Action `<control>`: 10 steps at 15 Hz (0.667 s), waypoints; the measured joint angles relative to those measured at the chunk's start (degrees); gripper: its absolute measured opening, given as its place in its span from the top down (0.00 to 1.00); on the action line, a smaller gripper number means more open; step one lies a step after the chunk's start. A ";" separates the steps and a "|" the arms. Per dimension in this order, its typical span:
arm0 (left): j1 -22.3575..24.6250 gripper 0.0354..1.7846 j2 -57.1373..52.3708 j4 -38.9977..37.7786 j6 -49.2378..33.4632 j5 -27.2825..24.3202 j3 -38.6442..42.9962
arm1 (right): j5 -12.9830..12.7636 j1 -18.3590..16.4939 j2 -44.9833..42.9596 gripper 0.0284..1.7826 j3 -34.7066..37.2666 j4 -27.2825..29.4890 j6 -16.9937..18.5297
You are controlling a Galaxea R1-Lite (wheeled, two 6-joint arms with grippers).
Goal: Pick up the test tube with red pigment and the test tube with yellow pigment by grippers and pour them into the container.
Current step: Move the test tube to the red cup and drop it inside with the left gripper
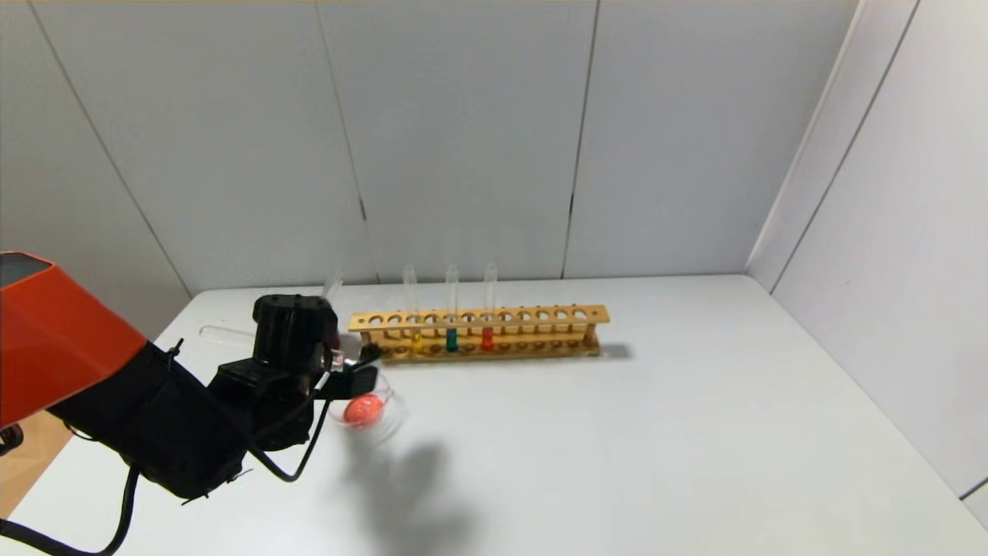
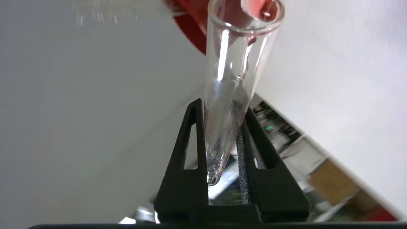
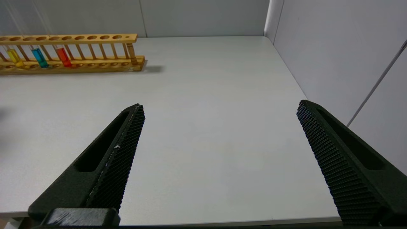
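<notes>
My left gripper (image 1: 353,371) (image 2: 222,106) is shut on the test tube with red pigment (image 2: 235,63). The tube is tipped mouth-down over the container (image 1: 390,421), a low clear glass dish. It looks nearly drained, with red drops clinging at its rim. Coral-red liquid (image 1: 363,409) lies in the container. The test tube with yellow pigment (image 1: 416,340) (image 3: 14,57) stands upright in the wooden rack (image 1: 540,316) (image 3: 95,37). My right gripper (image 3: 220,106) is open over bare table near the front right, out of the head view.
The rack at the back of the white table also holds a teal-liquid tube (image 1: 451,338) (image 3: 39,57) and a deeper red tube (image 1: 487,338) (image 3: 63,56). An empty clear tube (image 1: 224,333) lies on the table behind my left arm. Grey walls close off the back and right.
</notes>
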 joint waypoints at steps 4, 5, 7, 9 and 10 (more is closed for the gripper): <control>-0.72 0.84 -0.28 -4.41 -28.44 -0.63 2.43 | 0.00 0.00 0.00 0.02 0.00 0.02 0.02; -0.96 0.84 -0.90 -4.55 -35.15 -1.35 2.32 | -0.02 0.00 0.00 0.02 0.00 0.02 0.02; -1.18 0.84 -2.12 -4.63 -48.09 -3.71 0.91 | 0.00 0.00 0.00 0.02 0.00 0.00 0.00; -1.10 0.84 -3.28 -4.45 -59.84 -5.92 -1.02 | 0.00 0.00 0.00 0.02 0.00 0.00 0.02; -0.61 0.84 -4.19 -4.52 -65.18 -7.51 -2.16 | -0.02 0.00 0.00 0.02 0.00 0.00 0.02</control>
